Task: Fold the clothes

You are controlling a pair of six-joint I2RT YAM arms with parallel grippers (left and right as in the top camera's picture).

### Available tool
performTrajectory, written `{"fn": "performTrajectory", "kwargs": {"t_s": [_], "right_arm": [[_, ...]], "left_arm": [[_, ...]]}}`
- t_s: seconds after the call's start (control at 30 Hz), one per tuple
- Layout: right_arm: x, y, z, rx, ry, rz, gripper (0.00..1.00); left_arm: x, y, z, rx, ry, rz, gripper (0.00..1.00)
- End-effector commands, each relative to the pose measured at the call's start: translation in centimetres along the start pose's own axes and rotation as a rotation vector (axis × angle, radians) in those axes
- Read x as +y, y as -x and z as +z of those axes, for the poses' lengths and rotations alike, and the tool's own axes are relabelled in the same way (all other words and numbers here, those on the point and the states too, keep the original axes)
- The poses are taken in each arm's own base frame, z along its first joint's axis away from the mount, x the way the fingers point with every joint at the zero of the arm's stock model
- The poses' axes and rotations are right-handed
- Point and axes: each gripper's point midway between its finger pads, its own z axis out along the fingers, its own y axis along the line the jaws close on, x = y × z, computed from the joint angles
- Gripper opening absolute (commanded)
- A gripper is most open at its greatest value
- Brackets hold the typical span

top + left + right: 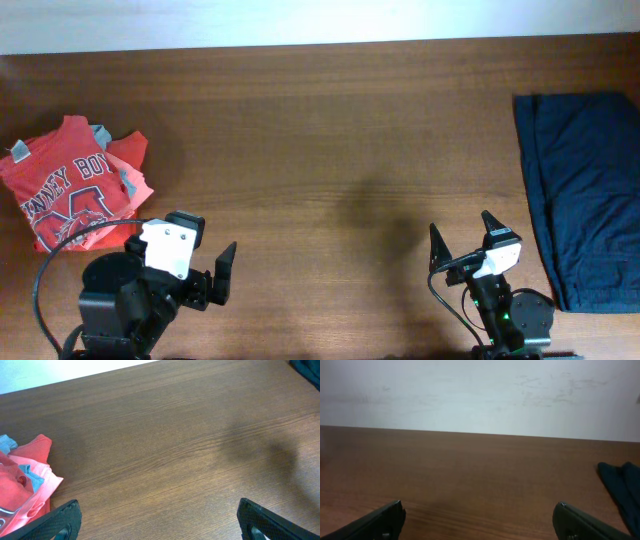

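Observation:
A folded pile with an orange-red T-shirt (70, 185) with grey-white lettering on top lies at the table's left, with grey and salmon cloth under it; its edge shows in the left wrist view (22, 487). A navy garment (580, 190) lies flat at the right edge; its tip shows in the right wrist view (622, 487). My left gripper (200, 262) is open and empty just right of the pile's front. My right gripper (462, 240) is open and empty, left of the navy garment.
The brown wooden table (340, 150) runs to a white wall (480, 395) at the back. Both arm bases sit at the table's front edge.

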Motion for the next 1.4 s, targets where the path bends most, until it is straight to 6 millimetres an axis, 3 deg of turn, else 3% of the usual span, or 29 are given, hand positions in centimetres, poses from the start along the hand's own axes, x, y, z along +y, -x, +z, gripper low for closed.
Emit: {"fn": "performTrajectory", "kwargs": {"t_s": [0.0, 0.37, 0.5, 0.87, 1.0, 1.2, 1.37], "right_arm": [[0.5, -0.1, 0.0, 0.000, 0.023, 0.010, 0.99], [0.5, -0.1, 0.0, 0.000, 0.023, 0.010, 0.99], [0.5, -0.1, 0.0, 0.000, 0.023, 0.010, 0.99], [0.5, -0.1, 0.0, 0.000, 0.023, 0.010, 0.99], [0.5, -0.1, 0.0, 0.000, 0.023, 0.010, 0.99], [0.5, -0.1, 0.0, 0.000, 0.023, 0.010, 0.99], [0.5, -0.1, 0.0, 0.000, 0.023, 0.010, 0.99]], "left_arm": [[0.0, -0.1, 0.0, -0.001, 0.004, -0.007, 0.99], [0.0, -0.4, 0.0, -0.002, 0.004, -0.006, 0.99], [1.2, -2.1, 0.0, -0.009, 0.088, 0.030, 0.99], [2.0, -5.3, 4.6, -0.246, 0.144, 0.058, 0.99], [2.3, -5.3, 6.1, -0.392, 0.164, 0.075, 0.99], [3.8, -4.2, 6.0, -0.590, 0.268, 0.073, 0.99], [4.2, -6.5, 7.3, -0.500, 0.282, 0.060, 0.99]]}}
